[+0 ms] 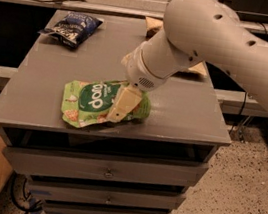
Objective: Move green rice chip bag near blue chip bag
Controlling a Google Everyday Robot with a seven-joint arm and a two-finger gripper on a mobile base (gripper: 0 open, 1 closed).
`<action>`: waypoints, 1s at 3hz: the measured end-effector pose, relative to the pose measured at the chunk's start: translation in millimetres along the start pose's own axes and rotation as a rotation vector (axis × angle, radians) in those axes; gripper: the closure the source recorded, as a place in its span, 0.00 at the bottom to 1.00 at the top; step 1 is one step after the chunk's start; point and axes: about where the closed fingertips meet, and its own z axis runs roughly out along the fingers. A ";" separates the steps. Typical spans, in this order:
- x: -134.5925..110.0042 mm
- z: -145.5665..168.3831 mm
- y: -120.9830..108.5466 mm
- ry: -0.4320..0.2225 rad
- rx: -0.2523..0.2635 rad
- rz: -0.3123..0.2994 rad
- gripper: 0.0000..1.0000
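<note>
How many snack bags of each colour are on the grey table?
Green: 1, the green rice chip bag, with the pincer over its right part.
Blue: 1, the blue chip bag, back left.
Brown and cream: 1, the brown and cream bag, partly behind the arm.
Total: 3 bags.

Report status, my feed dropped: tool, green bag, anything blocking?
Tool at green rice chip bag, right half, table front. Blue chip bag far-left corner, apart. Nothing between them; brown bag behind arm.
</note>
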 end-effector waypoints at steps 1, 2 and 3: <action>2.7 9.4 4.3 -0.001 -0.008 0.006 0.38; 6.5 9.7 5.2 0.005 -0.009 0.011 0.61; -5.1 -1.6 -5.8 -0.008 0.012 -0.012 0.83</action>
